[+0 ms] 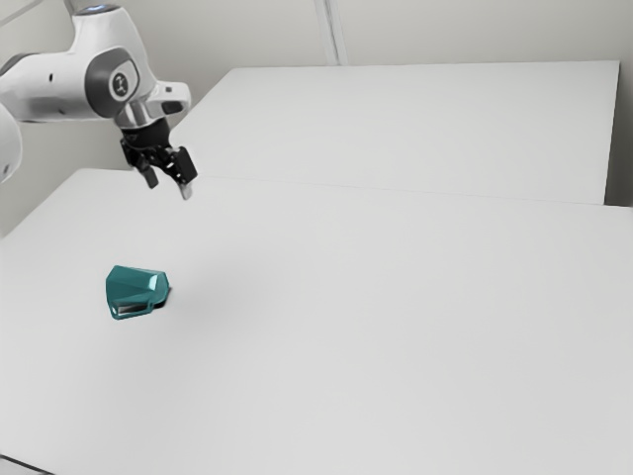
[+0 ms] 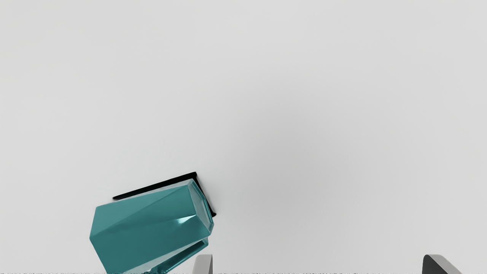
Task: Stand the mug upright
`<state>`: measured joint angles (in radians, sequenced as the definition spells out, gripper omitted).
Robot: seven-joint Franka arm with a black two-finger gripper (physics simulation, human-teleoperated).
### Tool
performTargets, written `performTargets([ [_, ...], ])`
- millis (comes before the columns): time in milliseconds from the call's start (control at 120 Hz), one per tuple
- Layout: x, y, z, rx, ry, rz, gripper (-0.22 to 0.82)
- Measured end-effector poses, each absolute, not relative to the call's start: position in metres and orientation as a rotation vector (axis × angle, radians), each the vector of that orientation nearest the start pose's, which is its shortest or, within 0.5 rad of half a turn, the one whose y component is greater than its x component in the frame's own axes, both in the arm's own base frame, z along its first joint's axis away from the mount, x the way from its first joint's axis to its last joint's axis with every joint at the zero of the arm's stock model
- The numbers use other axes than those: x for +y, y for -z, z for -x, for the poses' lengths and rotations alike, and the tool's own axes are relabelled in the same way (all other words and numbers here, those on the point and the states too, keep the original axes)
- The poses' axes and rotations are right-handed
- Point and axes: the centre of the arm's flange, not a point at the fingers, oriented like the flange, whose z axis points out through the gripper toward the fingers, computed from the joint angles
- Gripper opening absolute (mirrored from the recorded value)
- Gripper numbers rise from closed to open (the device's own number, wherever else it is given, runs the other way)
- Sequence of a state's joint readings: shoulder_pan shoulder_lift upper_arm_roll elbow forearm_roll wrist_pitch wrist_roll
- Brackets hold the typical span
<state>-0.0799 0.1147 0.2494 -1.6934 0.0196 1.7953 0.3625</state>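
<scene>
Our black two-finger gripper (image 1: 169,188) has its jaws parted wide, with nothing held between them, and it hangs above the table. The teal, faceted mug with an angular handle (image 1: 136,287) lies on its side on the tabletop, toward the exterior view's left, below our gripper and well apart from it. In our wrist view the mug sits off to one side of the gap between the fingers (image 2: 202,265), past the nearer finger, and its handle is on the side toward that finger.

Under the mug spreads a broad, smooth, white tabletop (image 1: 376,336), with a soft grey shadow on it near the mug. Beyond it in the exterior view we see another flat white surface (image 1: 415,129), and behind that pale grey walls (image 1: 267,35) with a narrow upright strip (image 1: 331,30).

The wrist view's edge cuts off part of the mug and its handle, as well as most of both fingers. We cannot make out the inside of the mug, nor tell whether the black band (image 2: 156,186) along its side is shadow or something solid. A thin dark line (image 1: 28,465) is cut off at the exterior view's lower left corner.
</scene>
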Motion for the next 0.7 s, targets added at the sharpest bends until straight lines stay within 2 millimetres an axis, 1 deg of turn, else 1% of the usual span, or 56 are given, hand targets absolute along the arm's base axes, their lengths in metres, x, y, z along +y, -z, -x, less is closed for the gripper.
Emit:
performTargets([
  [92,0.103,-0.523,-0.586,0.294,-0.027,3.088,0.6],
  [150,0.113,-0.524,-0.583,0.264,-0.023,3.096,0.6],
  [192,0.13,-0.522,-0.579,0.21,-0.018,3.121,0.6],
  [233,0.155,-0.519,-0.571,0.129,-0.014,3.159,0.6],
  [300,0.196,-0.511,-0.549,-0.011,-0.012,3.219,0.6],
  [383,0.232,-0.503,-0.527,-0.147,-0.005,3.272,0.6],
  [500,0.263,-0.486,-0.508,-0.286,0.018,3.358,0.6],
  [600,0.285,-0.467,-0.499,-0.384,0.038,3.424,0.6],
  [700,0.303,-0.445,-0.495,-0.462,0.055,3.484,0.6],
])
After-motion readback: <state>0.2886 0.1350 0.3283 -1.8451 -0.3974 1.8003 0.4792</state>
